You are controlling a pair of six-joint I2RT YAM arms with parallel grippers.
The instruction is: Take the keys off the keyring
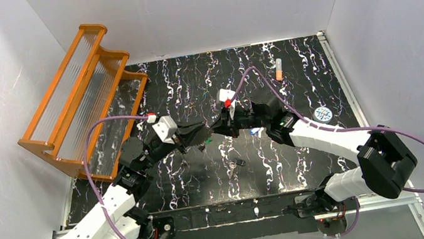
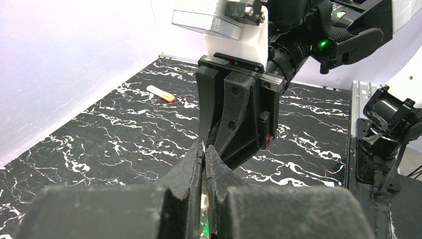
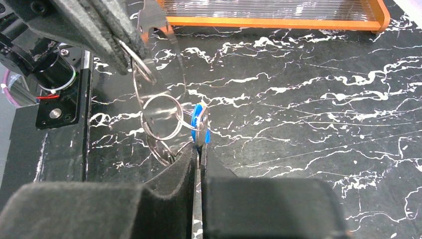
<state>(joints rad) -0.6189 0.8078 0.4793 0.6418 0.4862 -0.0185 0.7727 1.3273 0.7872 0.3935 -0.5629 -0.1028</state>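
Note:
In the right wrist view my left gripper (image 3: 130, 47) is shut on the keyring (image 3: 181, 74), a large thin grey oval loop held above the table. Small split rings (image 3: 160, 137) hang from it. My right gripper (image 3: 200, 149) is shut on a blue-headed key (image 3: 200, 124) that hangs on those rings. In the top view the left gripper (image 1: 198, 134) and the right gripper (image 1: 216, 129) meet tip to tip over the middle of the table, with a green key head (image 1: 207, 139) just below them. In the left wrist view the left gripper (image 2: 204, 147) pinches a thin metal edge.
An orange rack (image 1: 82, 97) stands at the back left. An orange-and-white tube (image 1: 279, 69) lies at the back. A blue-and-white disc (image 1: 323, 114) lies at the right. A small dark object (image 1: 240, 162) and a small blue thing (image 1: 254, 131) lie near the middle.

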